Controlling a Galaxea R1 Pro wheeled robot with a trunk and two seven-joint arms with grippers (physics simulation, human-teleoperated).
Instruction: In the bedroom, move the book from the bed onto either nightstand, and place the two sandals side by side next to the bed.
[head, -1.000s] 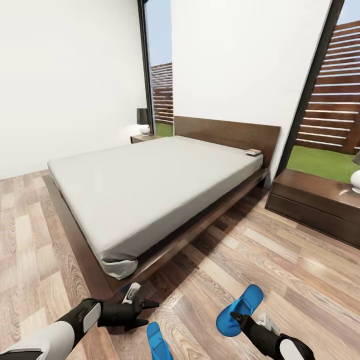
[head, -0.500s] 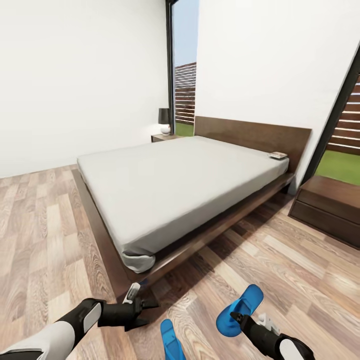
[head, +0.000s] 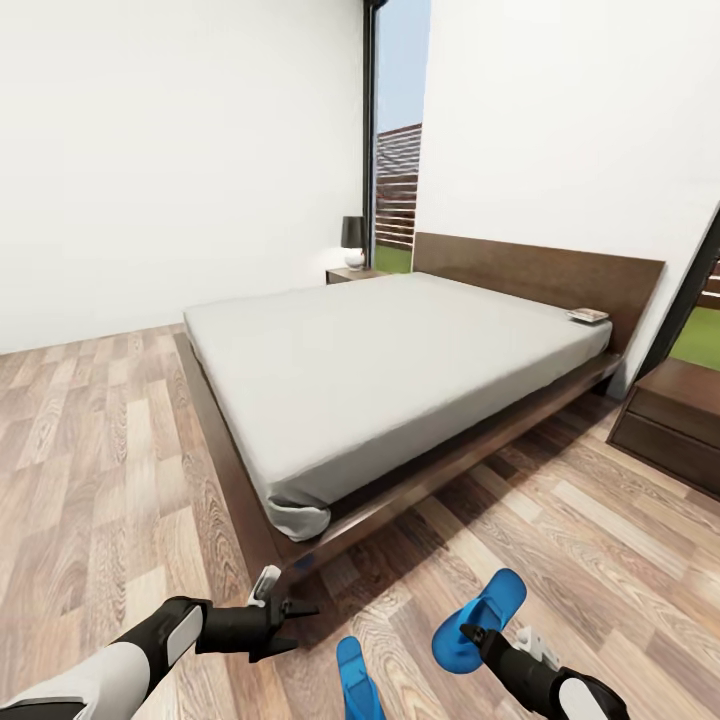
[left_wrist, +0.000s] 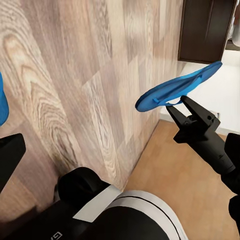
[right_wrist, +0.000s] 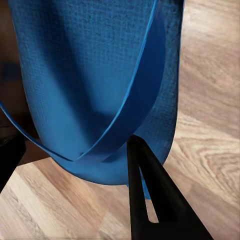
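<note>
The whole head view has swung left over the last second, so the bed (head: 400, 370) now sits more centrally and the nightstand (head: 675, 415) past its headboard corner has slid toward the frame edge; that is the camera turning, not the furniture. The book (head: 588, 316) lies on the mattress by the headboard, unmoved. The right gripper (head: 470, 634) is clamped on one blue sandal (head: 480, 620) lifted near the bed's foot, with the other sandal (head: 355, 685) on the floor there, while the left gripper (head: 292, 625) looks parted and empty, so placing the pair seems next.
</note>
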